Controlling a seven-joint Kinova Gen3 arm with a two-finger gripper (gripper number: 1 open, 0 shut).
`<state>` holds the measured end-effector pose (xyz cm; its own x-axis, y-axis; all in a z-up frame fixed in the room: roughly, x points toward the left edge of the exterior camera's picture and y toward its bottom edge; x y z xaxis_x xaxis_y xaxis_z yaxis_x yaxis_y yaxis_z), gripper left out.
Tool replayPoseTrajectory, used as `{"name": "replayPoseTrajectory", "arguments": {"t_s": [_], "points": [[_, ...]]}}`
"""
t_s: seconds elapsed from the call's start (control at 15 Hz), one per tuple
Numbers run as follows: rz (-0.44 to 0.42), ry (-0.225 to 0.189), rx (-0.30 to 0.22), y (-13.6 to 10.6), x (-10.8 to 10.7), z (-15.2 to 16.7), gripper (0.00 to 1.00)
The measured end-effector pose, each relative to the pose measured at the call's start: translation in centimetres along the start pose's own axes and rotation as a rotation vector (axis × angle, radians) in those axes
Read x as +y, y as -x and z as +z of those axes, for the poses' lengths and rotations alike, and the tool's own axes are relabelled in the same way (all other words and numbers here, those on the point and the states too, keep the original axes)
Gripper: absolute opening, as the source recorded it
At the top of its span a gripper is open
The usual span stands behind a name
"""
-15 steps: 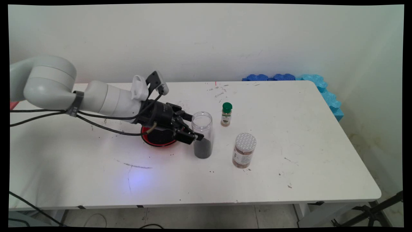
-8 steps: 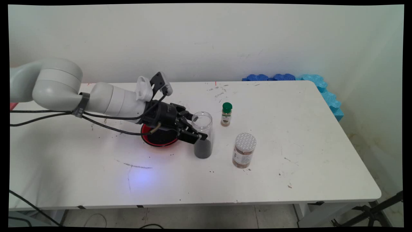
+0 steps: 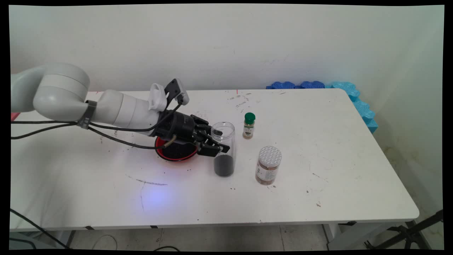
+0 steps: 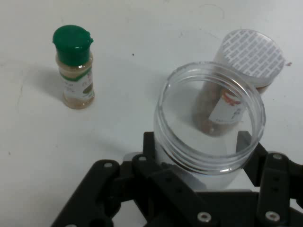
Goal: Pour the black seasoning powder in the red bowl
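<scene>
white table [image 3: 318, 198], scuffed and speckled with dark crumbs, runs back to a pale wall. nearest the camera's side stands a spice jar with a patterned white lid [image 3: 268, 165] and brown contents, upright, a little right of the gripper. left of it the black gripper [image 3: 216, 141] is clamped around an open clear jar [image 3: 223, 148], one finger on each side; the jar is upright, dark powder filling its lower part. just behind the gripper sits a red bowl [image 3: 176, 152] of dark powder. farther back stands a small green-capped spice bottle [image 3: 249, 125], apart from the jar. blue foam pieces [image 3: 339, 92] lie against the wall at the table's far right corner.
</scene>
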<state>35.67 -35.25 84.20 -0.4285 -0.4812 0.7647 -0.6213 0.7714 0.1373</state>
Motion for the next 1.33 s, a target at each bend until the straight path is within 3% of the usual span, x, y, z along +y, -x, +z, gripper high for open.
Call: {"name": "replayPoseTrajectory", "arguments": {"t_s": [0.47,1.33], "points": [[0.004,0.011,-0.007,-1.1,1.1,-4.4,0.0],[0.01,0.055,-0.054,-4.6,3.9,-15.7,0.0]]}}
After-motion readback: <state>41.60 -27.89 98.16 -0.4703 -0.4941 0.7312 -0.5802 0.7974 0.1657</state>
